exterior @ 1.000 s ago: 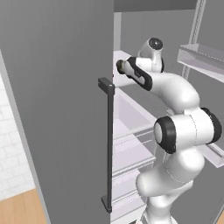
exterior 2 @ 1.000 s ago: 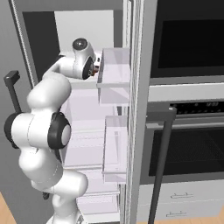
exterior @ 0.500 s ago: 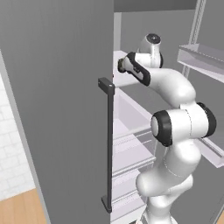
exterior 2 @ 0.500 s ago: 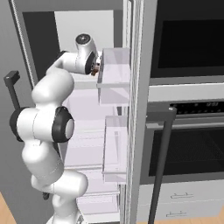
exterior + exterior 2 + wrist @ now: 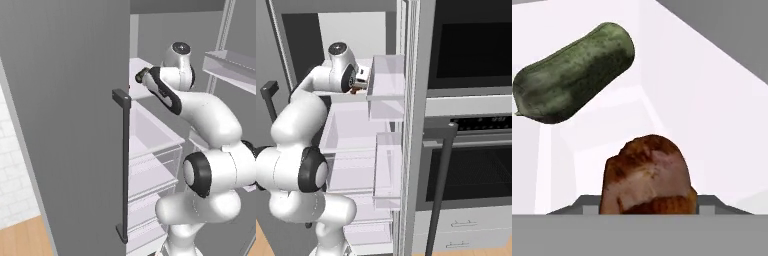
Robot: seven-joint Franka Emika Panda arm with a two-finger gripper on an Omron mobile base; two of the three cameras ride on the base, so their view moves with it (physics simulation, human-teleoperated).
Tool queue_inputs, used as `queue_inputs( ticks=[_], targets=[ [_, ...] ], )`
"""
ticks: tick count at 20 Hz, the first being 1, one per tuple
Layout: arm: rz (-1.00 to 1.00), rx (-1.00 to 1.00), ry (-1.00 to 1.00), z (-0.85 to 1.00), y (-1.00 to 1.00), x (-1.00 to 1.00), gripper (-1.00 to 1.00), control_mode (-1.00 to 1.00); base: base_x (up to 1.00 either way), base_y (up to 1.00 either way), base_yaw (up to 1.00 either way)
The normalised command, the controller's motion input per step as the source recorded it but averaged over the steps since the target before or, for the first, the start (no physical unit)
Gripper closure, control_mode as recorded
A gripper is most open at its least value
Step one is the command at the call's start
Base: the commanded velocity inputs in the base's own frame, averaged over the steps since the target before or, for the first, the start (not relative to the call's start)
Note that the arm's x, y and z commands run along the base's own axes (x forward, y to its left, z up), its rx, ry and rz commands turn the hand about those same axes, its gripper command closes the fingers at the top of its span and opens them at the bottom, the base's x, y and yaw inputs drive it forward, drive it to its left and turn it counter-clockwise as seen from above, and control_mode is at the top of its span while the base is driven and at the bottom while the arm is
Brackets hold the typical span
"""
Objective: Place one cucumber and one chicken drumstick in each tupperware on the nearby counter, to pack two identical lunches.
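While the arm reaches onto an upper shelf [image 5: 140, 67] of the open fridge [image 5: 65, 125], packing reads as barely begun; no tupperware and no counter can be seen from here, so I judge 0 of 2 lunches assembled, with 2 cucumbers and 2 drumsticks left to place, 1 of each per container.

Gripper [image 5: 358, 82] sits at the shelf, wrist turned inward, next to the clear door bin [image 5: 387, 85]; in the base views a small brown-and-pale lump shows at its tip.

Hand view: chicken drumstick [image 5: 647, 175] close up at the bottom centre, just where the fingertips rise; the grey tips themselves show on either side of it. Jaws look partly closed, with the brown meat between them; I take this as a clamp on the drumstick, though pad contact cannot be seen directly.

Cucumber [image 5: 574, 72] lies beyond on the white shelf floor, slanted, up and to the left in that view, apart from the drumstick and untouched by the fingers.

Judged next: lift the drumstick clear of the shelf and carry it to a container; then 3 more fetches.
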Motion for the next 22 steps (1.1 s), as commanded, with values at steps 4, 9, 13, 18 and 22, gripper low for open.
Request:
queue_inputs(
  ticks=[4,9,13,18,22],
  targets=[
    [-0.01,0.00,-0.05,-0.17,0.00,-1.00,1.00,-1.00,0.00,0.00,0.00],
    [0.00,0.00,0.00,-0.29,-0.01,-1.00,1.00,-1.00,0.00,0.00,0.00],
    [-0.03,0.00,0.00,-0.38,-0.04,-1.00,1.00,-1.00,0.00,0.00,0.00],
    [-0.01,0.00,0.00,-0.33,-0.10,-1.00,1.00,-1.00,0.00,0.00,0.00],
    [-0.02,0.00,0.00,-0.41,-0.04,-1.00,1.00,-1.00,0.00,0.00,0.00]
  ],
)
